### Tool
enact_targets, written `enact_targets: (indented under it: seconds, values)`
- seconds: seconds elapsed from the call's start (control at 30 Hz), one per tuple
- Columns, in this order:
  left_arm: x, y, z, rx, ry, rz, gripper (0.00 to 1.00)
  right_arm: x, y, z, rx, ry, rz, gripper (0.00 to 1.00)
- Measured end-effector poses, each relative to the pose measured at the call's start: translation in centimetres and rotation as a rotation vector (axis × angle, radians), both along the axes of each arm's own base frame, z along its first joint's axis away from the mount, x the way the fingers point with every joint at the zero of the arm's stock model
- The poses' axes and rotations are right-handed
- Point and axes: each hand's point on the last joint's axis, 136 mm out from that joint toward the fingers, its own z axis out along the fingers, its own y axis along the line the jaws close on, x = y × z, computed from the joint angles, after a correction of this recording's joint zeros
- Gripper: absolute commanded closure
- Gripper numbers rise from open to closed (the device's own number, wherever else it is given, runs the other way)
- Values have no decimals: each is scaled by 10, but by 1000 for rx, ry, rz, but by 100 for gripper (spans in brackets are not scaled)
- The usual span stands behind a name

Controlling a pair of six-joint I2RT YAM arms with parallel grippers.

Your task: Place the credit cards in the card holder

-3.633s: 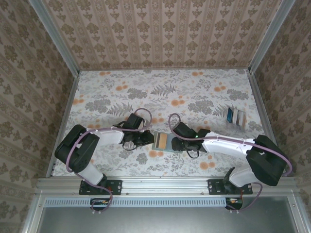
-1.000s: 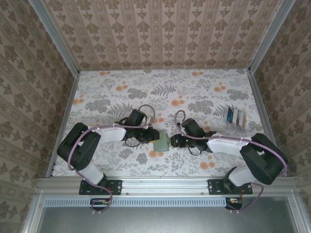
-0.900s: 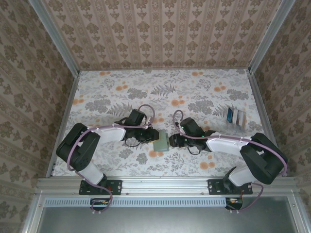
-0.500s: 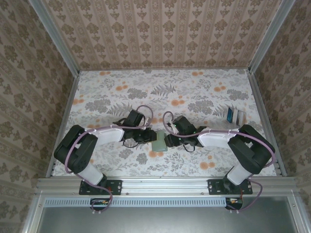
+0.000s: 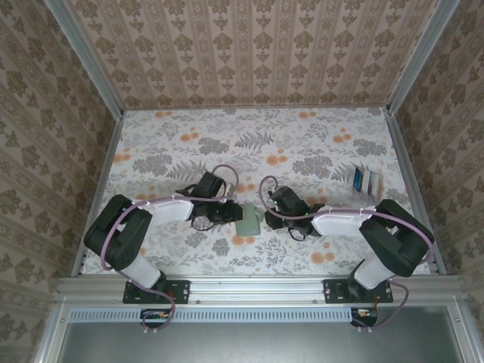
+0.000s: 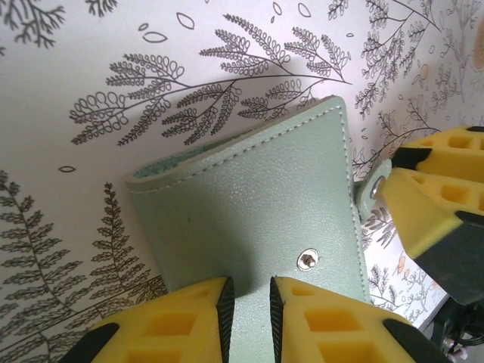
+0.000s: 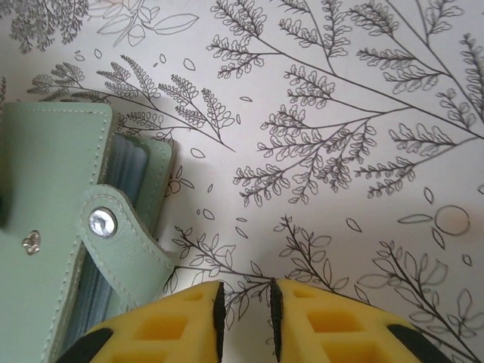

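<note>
Facing each other, two hands are set at a sage-green folded leather card holder (image 6: 249, 204).
The left hand (image 6: 248, 291) is seen with fingers nearly together at the holder's near edge; whether it is clamped cannot be told. The right hand (image 7: 244, 291) is drawn almost together on nothing, just beside the holder's unfastened snap strap (image 7: 113, 234). The holder is laid on the floral-patterned surface (image 5: 302, 144) between them; thin blue-and-white plastic credit cards (image 5: 368, 181) are seen well apart, far right.

Staged robot-lab cell, not a home: desk (image 5: 302, 144) papered in floral print, wallpapered panels (image 5: 249, 53) on three sides, aluminium frame posts (image 5: 83, 57), two robot arms (image 5: 340, 221) bolted to a metal rail (image 5: 257, 287).
</note>
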Motion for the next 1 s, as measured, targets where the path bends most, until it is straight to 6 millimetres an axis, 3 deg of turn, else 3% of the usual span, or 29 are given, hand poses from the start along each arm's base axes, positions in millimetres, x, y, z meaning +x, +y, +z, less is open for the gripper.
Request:
enact_targets:
  seconds: [0.27,0.6,0.73,1.0]
  values:
    - [1,1,-3,23,-9,5,77,-2,23,30,119,-20,74,51]
    - [1,0,-4,36,-2,4,77,10,64,24,67,23,118,46]
    - [1,0,-4,35,-1,5,76,12,60,22,-12,-5,70,48]
    - [2,3,-1,20,-4,14,70,14,28,13,-151,-23,-42,60]
